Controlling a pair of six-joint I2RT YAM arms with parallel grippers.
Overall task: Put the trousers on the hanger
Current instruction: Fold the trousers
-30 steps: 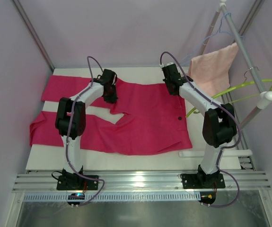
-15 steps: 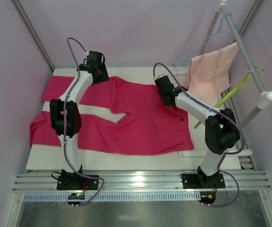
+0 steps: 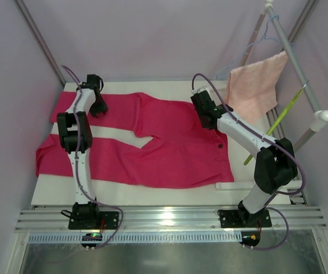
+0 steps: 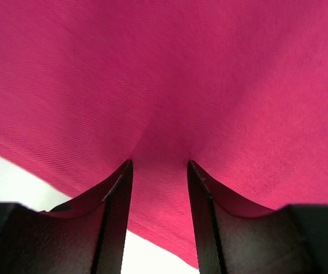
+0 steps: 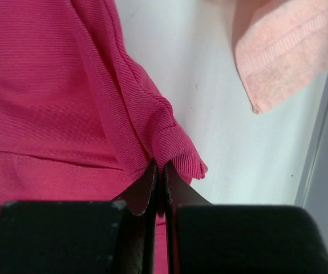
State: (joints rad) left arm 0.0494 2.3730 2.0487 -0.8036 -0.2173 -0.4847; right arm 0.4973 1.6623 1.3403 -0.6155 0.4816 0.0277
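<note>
the trousers lie spread flat on the tabletop, legs to the left, apart from the hanger, which hangs tilted from the rail at the right, near the towel. the right tool is clamped together on a fold of the trousers' waistband edge. the left tool has its fingers apart, pressed onto the far leg with cloth lying smooth between them, though any real hold is hard to tell.
</note>
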